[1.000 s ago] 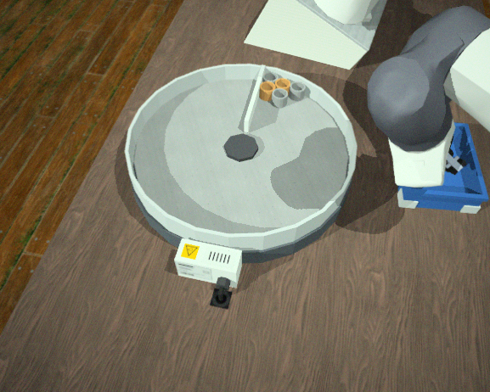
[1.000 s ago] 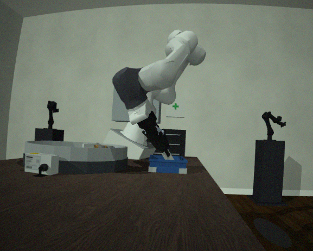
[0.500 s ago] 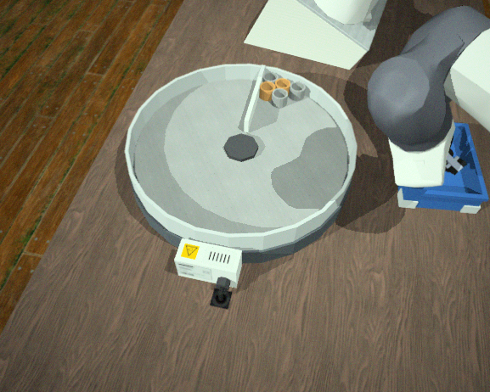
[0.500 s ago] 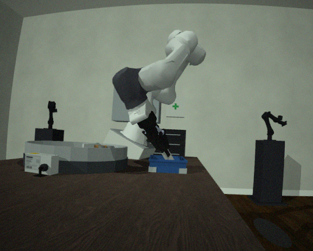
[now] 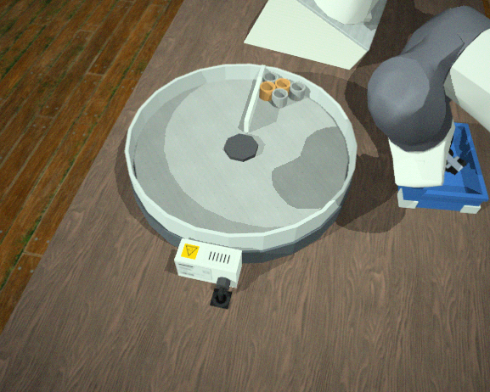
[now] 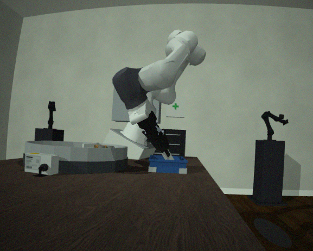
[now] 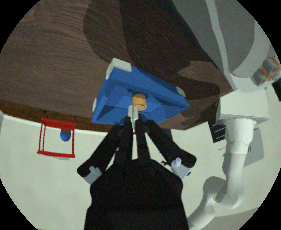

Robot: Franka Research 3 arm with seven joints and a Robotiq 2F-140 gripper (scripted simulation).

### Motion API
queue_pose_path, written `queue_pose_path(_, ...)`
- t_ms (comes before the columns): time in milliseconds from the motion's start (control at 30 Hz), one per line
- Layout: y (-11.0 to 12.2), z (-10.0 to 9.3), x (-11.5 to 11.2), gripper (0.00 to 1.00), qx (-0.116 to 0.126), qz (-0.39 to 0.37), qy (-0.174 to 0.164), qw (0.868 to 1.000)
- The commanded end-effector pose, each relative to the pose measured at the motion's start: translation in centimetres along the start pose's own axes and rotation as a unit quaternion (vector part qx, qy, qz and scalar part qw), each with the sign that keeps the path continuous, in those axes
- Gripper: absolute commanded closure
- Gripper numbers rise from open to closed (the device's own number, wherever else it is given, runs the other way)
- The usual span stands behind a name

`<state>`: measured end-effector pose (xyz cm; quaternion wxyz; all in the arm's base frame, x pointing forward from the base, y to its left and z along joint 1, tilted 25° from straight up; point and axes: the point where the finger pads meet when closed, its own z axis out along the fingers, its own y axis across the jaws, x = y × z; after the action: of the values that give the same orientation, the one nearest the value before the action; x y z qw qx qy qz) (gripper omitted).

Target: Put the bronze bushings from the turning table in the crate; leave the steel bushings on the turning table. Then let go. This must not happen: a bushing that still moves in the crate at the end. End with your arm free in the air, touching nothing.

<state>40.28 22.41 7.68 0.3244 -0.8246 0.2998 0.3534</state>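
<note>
My gripper [image 7: 134, 110] [image 6: 168, 156] [image 5: 454, 163] is shut on the wall of a bronze bushing [image 7: 139, 102] and holds it over the inside of the blue crate [image 7: 114, 95] [image 5: 475, 182] [image 6: 166, 165], with the fingertips at about rim height. The arm hides much of the crate in the top view. On the turning table [image 5: 129, 140] [image 6: 70, 150], beside the white divider [image 5: 252, 102], stand two bronze bushings [image 5: 267, 90] [image 5: 283, 83] and three steel bushings [image 5: 279, 98] [image 5: 297, 90] [image 5: 269, 77], packed close together at the far rim.
A dark hub [image 5: 240, 147] sits at the turning table's middle. A white control box [image 5: 207, 262] [image 6: 40, 162] with a black knob stands at the turning table's front. The robot base [image 5: 306, 30] is behind the turning table. The crate stands right of the turning table.
</note>
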Motion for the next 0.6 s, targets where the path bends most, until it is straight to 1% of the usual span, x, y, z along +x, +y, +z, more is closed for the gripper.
queue_pose_path(0, -0.1, 0.04, 0.1, 1.0, 0.0, -0.003, 0.001, 1.0)
queue_pose_path(33, -0.1, 0.04, 0.1, 1.0, 0.0, -0.003, 0.001, 1.0)
queue_pose_path(67, -0.1, 0.04, 0.1, 0.93, 0.0, -0.003, 0.001, 1.0)
queue_pose_path(567, -0.1, 0.04, 0.1, 0.93, 0.0, -0.003, 0.001, 1.0)
